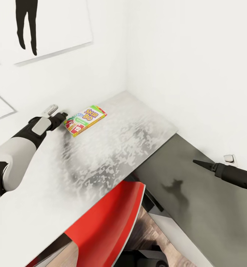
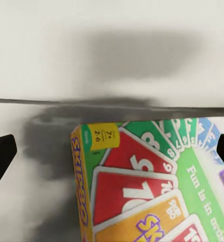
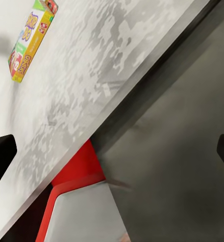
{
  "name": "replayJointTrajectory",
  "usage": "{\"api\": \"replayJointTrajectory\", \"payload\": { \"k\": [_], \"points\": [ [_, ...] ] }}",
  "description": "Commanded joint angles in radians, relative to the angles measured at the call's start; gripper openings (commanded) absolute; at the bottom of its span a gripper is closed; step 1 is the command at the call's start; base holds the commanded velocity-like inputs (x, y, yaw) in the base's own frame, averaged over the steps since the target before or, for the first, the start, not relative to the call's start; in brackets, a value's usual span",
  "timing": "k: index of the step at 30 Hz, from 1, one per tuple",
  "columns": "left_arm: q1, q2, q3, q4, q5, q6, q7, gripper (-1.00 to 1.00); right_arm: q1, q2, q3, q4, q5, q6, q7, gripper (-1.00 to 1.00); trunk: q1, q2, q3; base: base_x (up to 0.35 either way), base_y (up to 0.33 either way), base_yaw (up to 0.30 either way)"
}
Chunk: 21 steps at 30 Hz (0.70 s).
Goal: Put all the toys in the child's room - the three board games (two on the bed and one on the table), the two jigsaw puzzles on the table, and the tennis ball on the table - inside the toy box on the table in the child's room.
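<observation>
Left tool (image 1: 62,118) is seen at the near end of the Skip-Bo board game box (image 1: 85,120), fingers spread apart. In the left wrist view the two dark fingertips (image 2: 1,156) are shown wide at either side, with the box (image 2: 152,186) between and ahead of them; contact cannot be confirmed. The box is lying flat on the worktop (image 1: 112,148), near the back wall, face up, with red, green and yellow cards printed on it.

Right tool (image 1: 203,164) is held well apart from the box, off the worktop's end, in front of the dark grey side panel (image 1: 197,207). In the head view only one pointed finger is made out; in the right wrist view the dark fingertips (image 3: 1,159) are shown far apart, so it is read as spread and empty.

A red chair (image 1: 108,226) is tucked under the worktop edge. Wood-plank floor (image 1: 149,230) is visible below. A black silhouette picture (image 1: 45,26) is hung on the white wall above the left arm.
</observation>
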Motion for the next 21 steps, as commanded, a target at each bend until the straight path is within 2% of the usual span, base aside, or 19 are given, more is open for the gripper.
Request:
{"api": "replayJointTrajectory", "payload": {
  "k": [1, 10, 21],
  "points": [
    [-0.002, 0.0, -0.007, -0.01, 0.01, 0.005, 0.008, 1.0, -0.001, 0.0, -0.001, 0.0, 0.005, 0.005, 0.007, 1.0, 0.001, -0.002, -0.001, 0.0, 0.0, 0.002],
    [-0.005, -0.015, -0.008, -0.048, 0.01, 0.01, 0.009, 1.0, -0.001, 0.002, -0.001, 0.0, 0.005, 0.005, 0.006, 1.0, 0.001, -0.002, -0.001, 0.0, 0.0, 0.0],
    [-0.014, -0.049, -0.009, -0.085, 0.01, 0.014, 0.008, 1.0, -0.001, 0.004, -0.001, 0.0, 0.005, 0.005, 0.005, 1.0, 0.001, -0.002, -0.002, 0.0, 0.0, 0.0]
  ]
}}
